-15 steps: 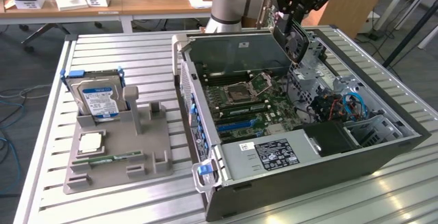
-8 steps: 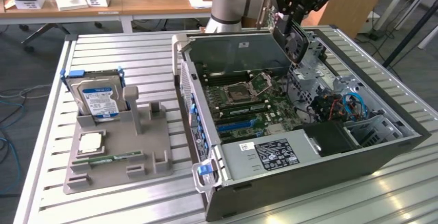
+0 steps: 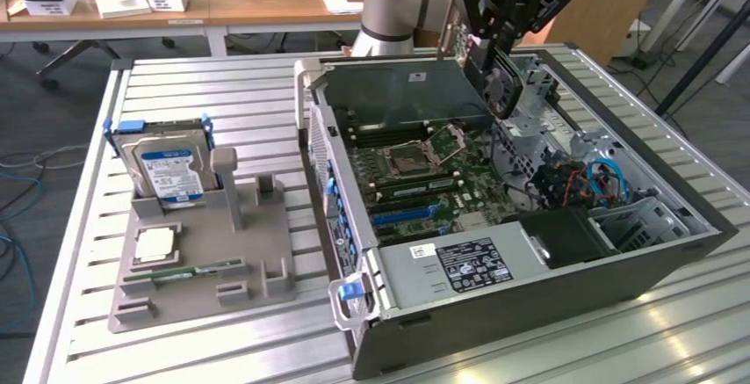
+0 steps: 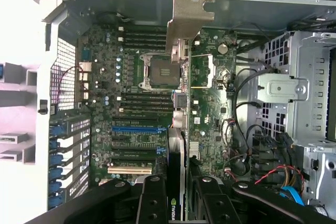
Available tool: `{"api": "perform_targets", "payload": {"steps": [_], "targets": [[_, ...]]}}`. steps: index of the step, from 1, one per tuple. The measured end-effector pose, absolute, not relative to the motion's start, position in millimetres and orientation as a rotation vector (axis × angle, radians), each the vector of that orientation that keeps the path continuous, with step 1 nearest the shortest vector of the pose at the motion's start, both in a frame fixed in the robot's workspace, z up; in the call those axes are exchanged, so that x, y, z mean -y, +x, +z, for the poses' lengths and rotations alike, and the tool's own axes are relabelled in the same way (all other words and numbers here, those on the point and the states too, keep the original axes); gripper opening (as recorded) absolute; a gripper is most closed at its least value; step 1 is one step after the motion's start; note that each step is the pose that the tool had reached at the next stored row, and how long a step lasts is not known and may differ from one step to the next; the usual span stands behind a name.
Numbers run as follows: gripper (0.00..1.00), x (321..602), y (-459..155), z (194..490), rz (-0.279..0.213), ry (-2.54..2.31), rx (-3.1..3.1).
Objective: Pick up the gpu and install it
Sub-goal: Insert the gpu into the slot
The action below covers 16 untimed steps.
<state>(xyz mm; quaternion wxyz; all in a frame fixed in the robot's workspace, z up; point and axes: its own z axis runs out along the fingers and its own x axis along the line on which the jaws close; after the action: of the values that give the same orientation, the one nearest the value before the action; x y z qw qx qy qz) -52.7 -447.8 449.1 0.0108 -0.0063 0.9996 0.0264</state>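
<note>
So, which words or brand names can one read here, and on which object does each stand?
"NVIDIA": on the edge of the thin black card with a silver bracket, gripped by the hand.
Silver hard drive, blue-white label: too blurred to read.
Grey power supply box, black-and-white label: too small to read.

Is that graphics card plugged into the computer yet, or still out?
Out. The gripper holds the gpu in the air above the motherboard, not seated in any slot.

Motherboard [image 3: 410, 171] lies open under gpu [image 3: 501, 85] (cables [image 3: 592, 182] crowd beside).
</note>
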Motion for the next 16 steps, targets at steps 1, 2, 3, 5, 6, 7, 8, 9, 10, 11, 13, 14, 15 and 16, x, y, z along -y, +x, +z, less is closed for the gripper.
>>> {"api": "perform_targets", "payload": {"steps": [1,2,3,5,6,7,8,9,10,11,13,14,15,16], "targets": [[0.26,447.8,-52.8,449.1,0.082,-0.023,-3.119],[0.26,447.8,-52.8,449.1,0.083,-0.031,-3.119],[0.26,447.8,-52.8,449.1,0.083,-0.046,-3.119],[0.26,447.8,-52.8,449.1,0.083,-0.098,-3.119],[0.26,447.8,-52.7,449.1,0.084,-0.126,-3.118],[0.26,447.8,-52.8,449.0,0.084,-0.154,-3.117],[0.26,447.8,-52.8,449.0,0.084,-0.182,-3.116],[0.26,447.8,-52.8,449.0,0.084,-0.21,-3.115],[0.26,447.8,-52.7,449.0,0.085,-0.241,-3.113],[0.26,447.8,-52.8,449.0,0.085,-0.269,-3.112],[0.26,447.8,-52.8,449.0,0.085,-0.324,-3.107],[0.26,447.8,-52.7,449.0,0.086,-0.338,-3.106],[0.26,447.8,-52.8,449.0,0.085,-0.339,-3.106],[0.26,447.8,-52.8,449.0,0.086,-0.339,-3.106]]}}
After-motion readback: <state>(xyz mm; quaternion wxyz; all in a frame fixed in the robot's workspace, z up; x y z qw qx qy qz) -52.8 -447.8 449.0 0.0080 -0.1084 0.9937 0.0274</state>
